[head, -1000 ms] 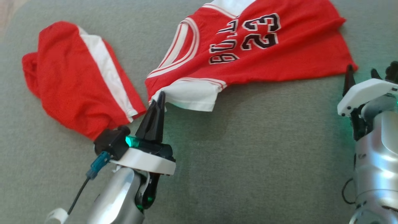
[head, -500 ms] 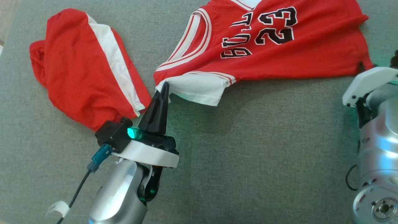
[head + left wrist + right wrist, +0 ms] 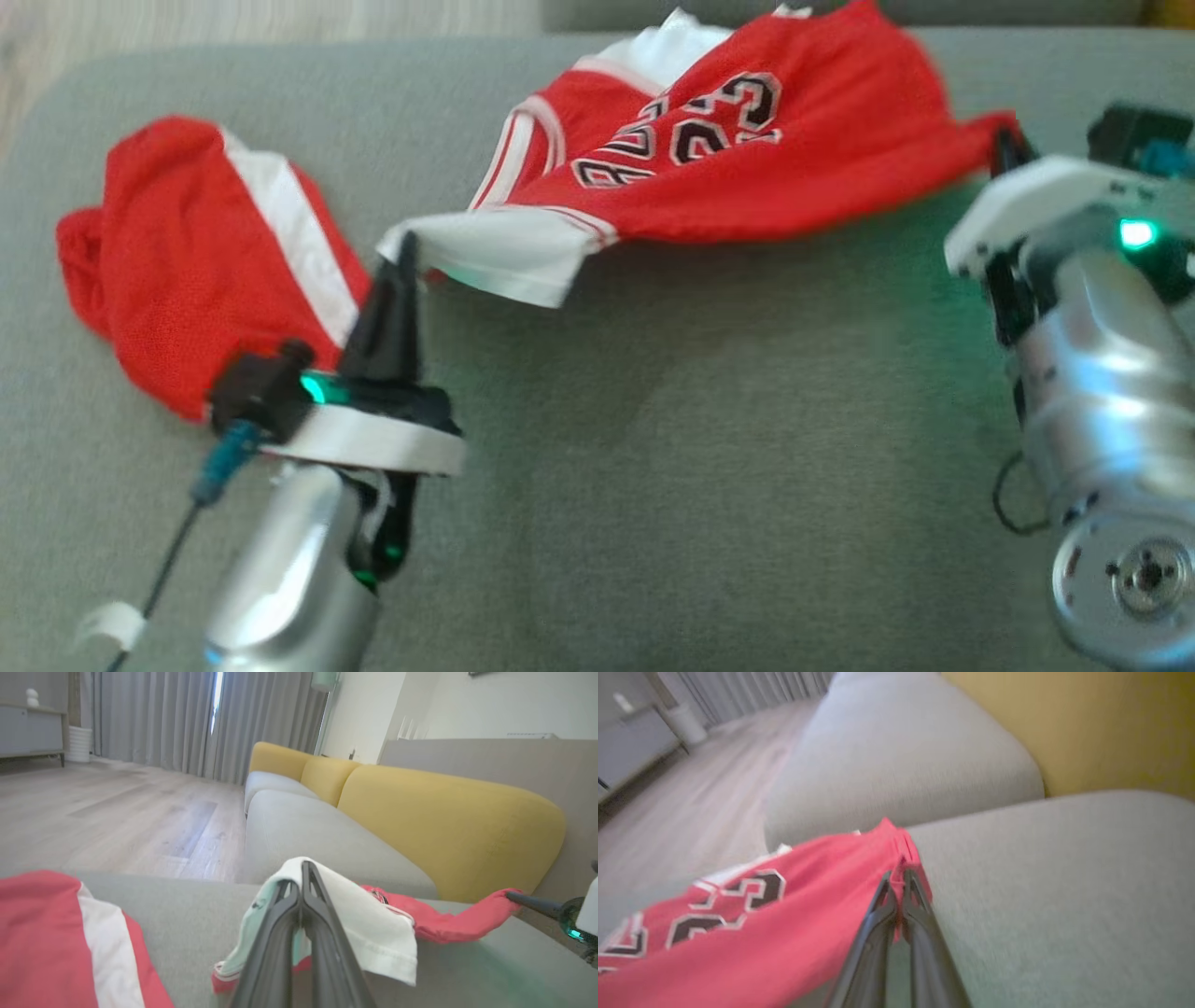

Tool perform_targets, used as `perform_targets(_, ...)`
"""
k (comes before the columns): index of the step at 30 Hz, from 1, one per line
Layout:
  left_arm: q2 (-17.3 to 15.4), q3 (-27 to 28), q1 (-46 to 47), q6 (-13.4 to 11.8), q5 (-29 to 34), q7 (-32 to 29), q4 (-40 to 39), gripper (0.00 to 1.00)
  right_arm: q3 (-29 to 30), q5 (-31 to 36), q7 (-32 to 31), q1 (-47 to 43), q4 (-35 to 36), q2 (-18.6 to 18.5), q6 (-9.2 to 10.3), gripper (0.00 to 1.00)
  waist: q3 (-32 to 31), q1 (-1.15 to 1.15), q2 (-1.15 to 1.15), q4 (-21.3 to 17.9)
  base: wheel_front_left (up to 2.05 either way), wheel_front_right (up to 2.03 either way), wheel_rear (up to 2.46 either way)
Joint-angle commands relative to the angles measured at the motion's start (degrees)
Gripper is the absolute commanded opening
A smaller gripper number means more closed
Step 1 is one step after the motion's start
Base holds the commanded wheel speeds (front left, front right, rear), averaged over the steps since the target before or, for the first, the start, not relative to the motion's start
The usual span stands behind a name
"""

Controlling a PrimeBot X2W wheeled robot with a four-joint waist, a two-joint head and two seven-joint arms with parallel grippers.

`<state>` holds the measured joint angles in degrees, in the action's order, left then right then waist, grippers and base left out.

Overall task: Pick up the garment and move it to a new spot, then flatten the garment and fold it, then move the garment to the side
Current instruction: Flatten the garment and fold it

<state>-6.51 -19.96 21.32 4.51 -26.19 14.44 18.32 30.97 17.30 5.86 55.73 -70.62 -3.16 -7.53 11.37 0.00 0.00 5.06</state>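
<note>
Since a second ago the right end effector (image 3: 896,873) has closed on the hem corner of the red jersey (image 3: 794,177), now stretched crosswise over the grey cushion (image 3: 709,467) to the left end effector (image 3: 408,247), which pinches its white sleeve.

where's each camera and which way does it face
Head view: on the head, looking down at sofa seat, jersey and shorts; shows left end effector and right end effector, both shut on jersey.
Left wrist view: left wrist, along its fingers, over the white sleeve toward the yellow backrest.
Right wrist view: right wrist, along its fingers, at the jersey's red corner.
Shared: jersey in all three.
</note>
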Motion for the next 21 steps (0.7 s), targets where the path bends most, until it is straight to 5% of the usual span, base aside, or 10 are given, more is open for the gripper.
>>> perform_targets(1,-1.6,3.2,3.8,-0.4,-0.5,0.5,-2.2,0.0,-2.6,-1.5,1.9,3.9,0.8,0.3,0.04,0.0,-3.3,0.0,0.0,-2.7,0.0,0.0,0.0)
perform_targets(10,-5.9,7.5,12.6,-1.0,-2.2,-3.2,-9.2,0.0,-19.8,-16.2,8.9,9.9,2.4,0.3,0.04,0.0,-11.3,0.0,0.0,-6.9,0.0,0.0,0.0)
perform_targets(14,-7.5,9.3,15.8,-2.1,-2.7,-5.5,-15.3,0.0,-28.3,-22.7,9.1,7.2,12.8,-0.3,0.04,0.0,-13.7,0.0,0.0,-8.4,0.0,0.0,0.0)
perform_targets(21,-9.0,12.7,17.6,-5.6,-4.8,-10.8,-27.8,0.0,-36.5,-32.3,4.3,-2.6,38.0,-7.4,0.04,0.0,-15.8,0.0,0.0,-10.3,0.0,0.0,0.0)
